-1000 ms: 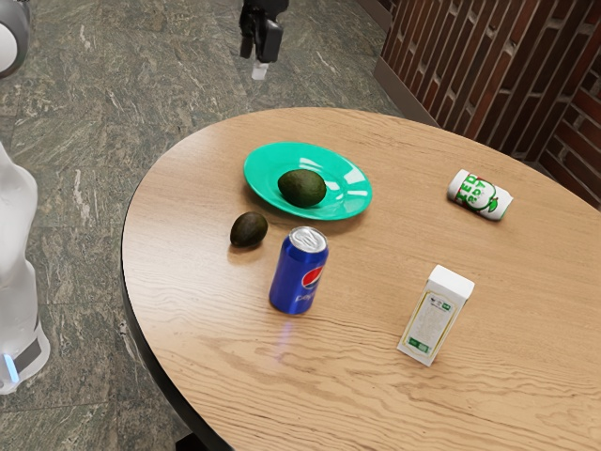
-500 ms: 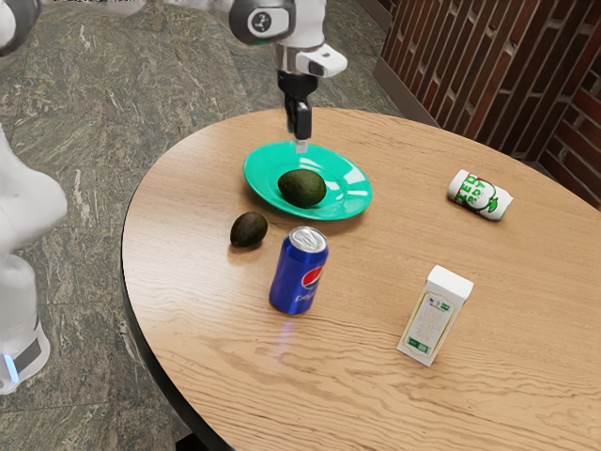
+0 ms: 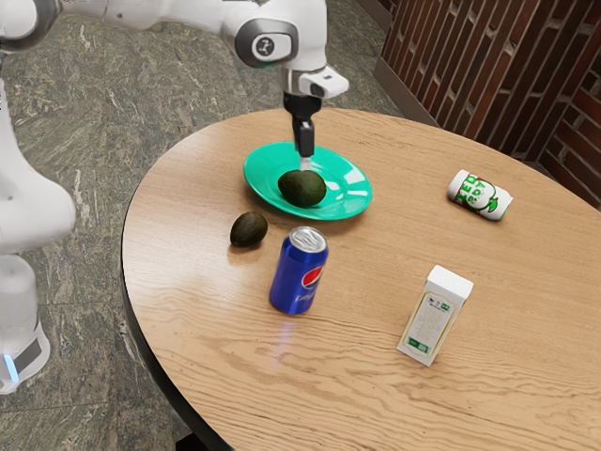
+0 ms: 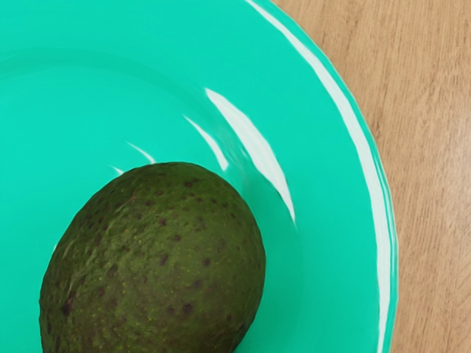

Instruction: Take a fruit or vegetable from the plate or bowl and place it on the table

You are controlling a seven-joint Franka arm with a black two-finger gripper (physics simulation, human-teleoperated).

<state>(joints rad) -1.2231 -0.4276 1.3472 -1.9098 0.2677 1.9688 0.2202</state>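
We hold our black two-finger gripper pointing downward over the round, glossy turquoise plate, its tip at the upper outline of the dark green, speckled avocado; contact cannot be determined. We cannot tell how far the jaws stand open or whether they grasp the fruit, which rests on the plate. On the light-brown wooden table we note a smaller dark avocado beside the plate, an upright blue metal soda can, a white box-shaped carton and a white-and-green cylindrical can on its side.
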